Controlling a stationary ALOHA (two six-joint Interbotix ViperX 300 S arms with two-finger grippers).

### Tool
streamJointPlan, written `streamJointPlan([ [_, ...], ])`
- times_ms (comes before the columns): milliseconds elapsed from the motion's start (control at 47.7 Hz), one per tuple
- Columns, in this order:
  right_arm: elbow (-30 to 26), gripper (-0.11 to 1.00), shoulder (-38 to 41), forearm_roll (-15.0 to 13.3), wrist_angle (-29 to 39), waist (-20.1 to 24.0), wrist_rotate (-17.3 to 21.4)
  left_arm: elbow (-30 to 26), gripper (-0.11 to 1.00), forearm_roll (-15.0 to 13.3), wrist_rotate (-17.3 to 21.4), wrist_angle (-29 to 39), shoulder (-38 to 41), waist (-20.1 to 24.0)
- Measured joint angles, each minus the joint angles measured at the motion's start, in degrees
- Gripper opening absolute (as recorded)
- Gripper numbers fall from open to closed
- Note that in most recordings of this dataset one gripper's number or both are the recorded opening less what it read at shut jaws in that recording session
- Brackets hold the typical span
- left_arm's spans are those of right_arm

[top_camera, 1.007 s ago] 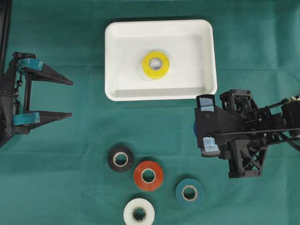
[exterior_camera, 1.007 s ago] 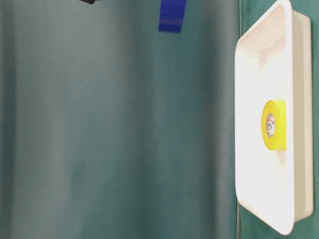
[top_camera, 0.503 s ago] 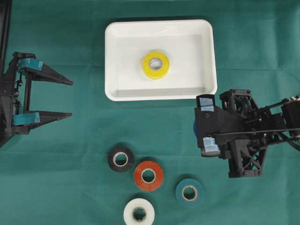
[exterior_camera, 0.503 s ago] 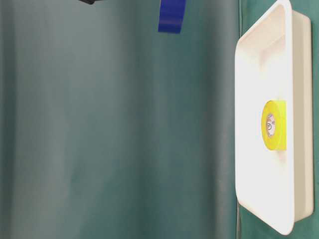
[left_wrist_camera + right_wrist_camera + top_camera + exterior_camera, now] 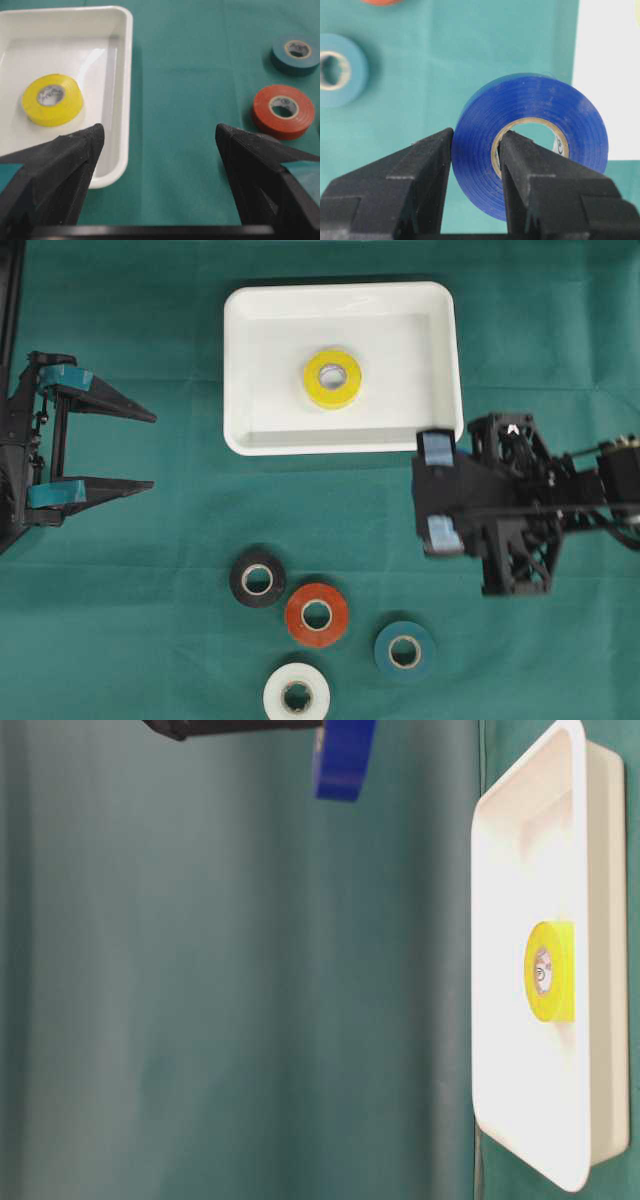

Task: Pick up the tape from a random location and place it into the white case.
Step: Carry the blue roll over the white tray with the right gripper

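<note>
On the left of the overhead view, your left gripper (image 5: pixel 148 450) is sitting over bare green cloth (image 5: pixel 150 620) with its two black fingers (image 5: pixel 115 405) spread wide and nothing between them. Its wrist camera is looking between those fingers at the white case (image 5: pixel 122 100), which is lying to the left there, with the yellow tape roll (image 5: pixel 51 99) flat on its floor.

Moving right, four rolls are lying flat on the cloth near the lower edge of the overhead view: the black roll (image 5: pixel 257 578), the red roll (image 5: pixel 317 614) just beside it, the white roll (image 5: pixel 296 693) below them, and the teal roll (image 5: pixel 404 648) furthest right. The white case (image 5: pixel 240 435) is resting far of them, its yellow tape roll (image 5: pixel 333 378) near the middle.

Further right, your right gripper (image 5: pixel 437 492) is hanging just outside the near right corner of the case. You are pinching the blue tape roll (image 5: pixel 530 145) through its wall: one finger (image 5: pixel 420 175) is pressing the outer face and the other is sitting inside the core. The roll is being held roughly flat, and the table-level view is showing it (image 5: pixel 343 760) lifted off the cloth, beside the case rim rather than over it.
</note>
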Motion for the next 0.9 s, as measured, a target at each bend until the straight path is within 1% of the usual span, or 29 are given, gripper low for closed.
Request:
streamJointPlan([
  [440,2.4,0.31,0.1,-3.9,-0.1,-14.1,0.0,0.1,0.97,0.0,-0.1,0.0,0.3,0.0],
  [671,3.3,0.31,0.0,-5.3,-0.2,-21.4,0.0,0.1,0.97,0.0,-0.1,0.0,0.3,0.0],
  [797,4.0,0.31,0.0,-5.4,-0.2,-23.8,0.0,0.1,0.97,0.0,-0.1,0.0,0.3,0.0],
  [902,4.0,0.31,0.0,-5.4,-0.5,-24.5,0.0,0.1,0.97,0.0,-0.1,0.0,0.3,0.0],
])
